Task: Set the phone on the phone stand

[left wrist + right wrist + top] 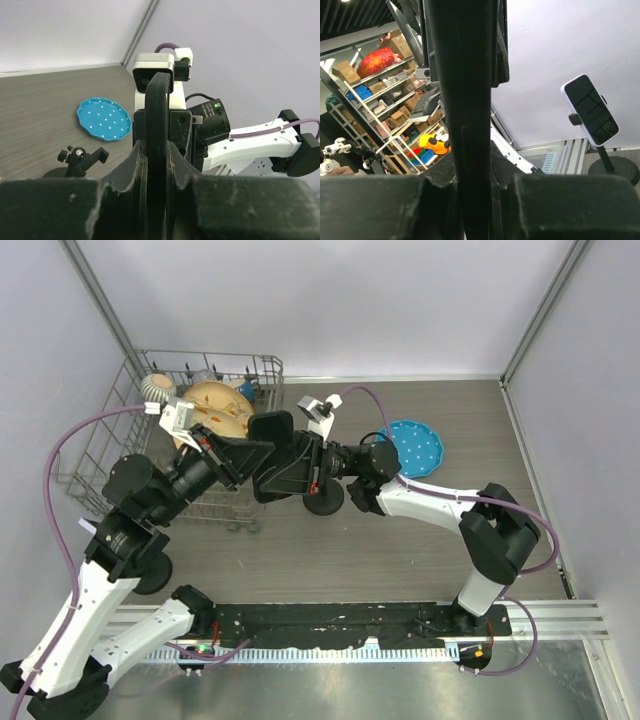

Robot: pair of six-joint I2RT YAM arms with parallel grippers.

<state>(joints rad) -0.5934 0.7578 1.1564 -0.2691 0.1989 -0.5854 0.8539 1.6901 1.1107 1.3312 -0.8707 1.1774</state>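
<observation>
While both arms meet over the middle of the worktop [400, 560], the phone [285, 465] is held in the air between them and is not yet on its stand. Both wrist views show it edge-on as a dark slab.

The left end effector [156, 157] is closed down to the phone's thickness, with its fingers pressed against the two faces. The right end effector [470, 185] is closed to the same narrow gap and clamps the phone from the opposite side. Both therefore have hold of it at once.

The phone stand [323, 502] sits on the worktop just near of the phone and slightly to the right, under the right wrist. Its round black base and empty cradle are visible, apart from the phone.

A blue plate [415, 448] lies further right. A wire dish rack [100, 455] holding crockery stands at the far left.

Assessment: the step in hand appears to be a handover between the arms, and the task is about midway. Which arm will keep the phone cannot be determined.

Next move: one end effector must open and draw clear. The other must then bring the phone down to the stand, tilt it to match the cradle and seat it before letting go. An early release, or a knock to the light stand, is the risk.
</observation>
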